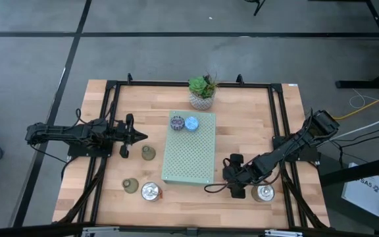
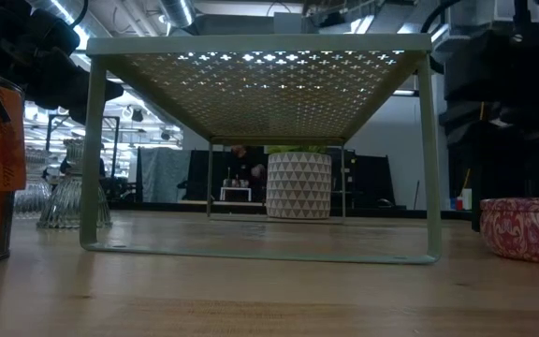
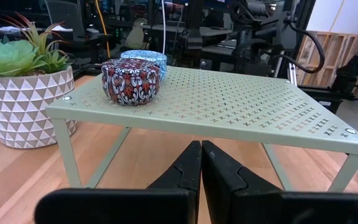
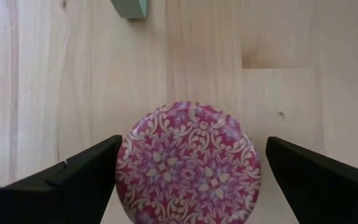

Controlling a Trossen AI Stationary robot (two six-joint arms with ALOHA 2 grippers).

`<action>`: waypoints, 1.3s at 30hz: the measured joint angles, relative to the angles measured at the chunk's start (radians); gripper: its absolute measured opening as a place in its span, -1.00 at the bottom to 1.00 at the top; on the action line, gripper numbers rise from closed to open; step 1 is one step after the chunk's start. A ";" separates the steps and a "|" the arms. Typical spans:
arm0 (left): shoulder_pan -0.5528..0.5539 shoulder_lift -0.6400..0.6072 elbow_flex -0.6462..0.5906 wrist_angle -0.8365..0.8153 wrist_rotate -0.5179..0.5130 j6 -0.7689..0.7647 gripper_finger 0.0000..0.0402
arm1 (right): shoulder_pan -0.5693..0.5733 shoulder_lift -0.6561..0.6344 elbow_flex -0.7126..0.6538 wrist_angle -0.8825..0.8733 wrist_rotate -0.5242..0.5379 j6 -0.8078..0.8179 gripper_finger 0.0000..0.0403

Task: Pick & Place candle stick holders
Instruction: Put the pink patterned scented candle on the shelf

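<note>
High view: right gripper (image 1: 237,187) hangs low just off the green perforated rack's (image 1: 189,161) corner, a silver holder (image 1: 264,193) beside it, while left gripper (image 1: 139,136) sits by an olive holder (image 1: 149,153). L wrist view: fingers pressed together, purple holder (image 3: 130,81) and blue holder (image 3: 145,59) ahead on the rack. R wrist view: fingers (image 4: 82,176) spread wide w/ pink holder (image 4: 189,163) between them, untouched, on the wood table (image 4: 61,87).

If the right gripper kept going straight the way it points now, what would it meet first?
The pink holder: the right gripper points down at it, jaws open on either side. Judging by the right wrist view, it would probably straddle it before reaching the table.
</note>
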 joint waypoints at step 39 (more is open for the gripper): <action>0.000 0.000 0.000 0.000 0.000 0.000 -0.97 | -0.031 -0.194 0.000 -0.090 -0.014 0.024 0.50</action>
